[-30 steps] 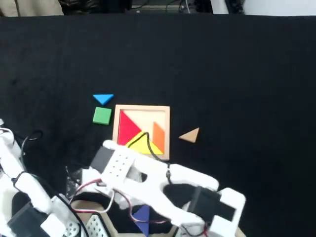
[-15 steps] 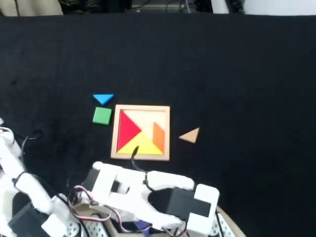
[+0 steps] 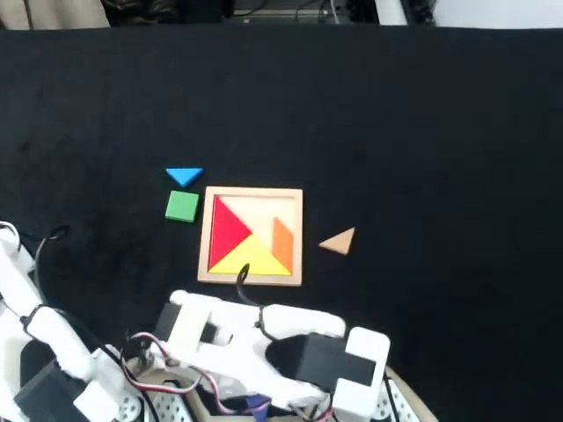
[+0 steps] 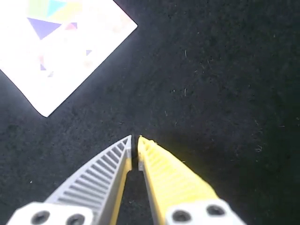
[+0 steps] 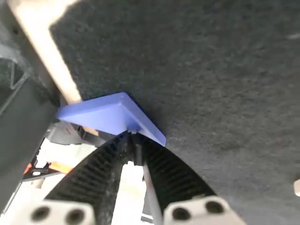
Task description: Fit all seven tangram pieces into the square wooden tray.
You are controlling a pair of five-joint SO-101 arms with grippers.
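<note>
Setting: robotics lab test station. Evidence: bench (image 3: 422, 132) draped edge to edge in black cloth as a plain backdrop; white printed robot arms (image 3: 264, 338) mounted at its near edge with loose red and white wiring (image 3: 167, 360) exposed; cables and dark equipment (image 3: 299, 10) along the far edge; a wooden tray (image 3: 255, 191) of coloured pieces set out as a test item; a printed pattern card (image 4: 61, 42) on the cloth.
</note>
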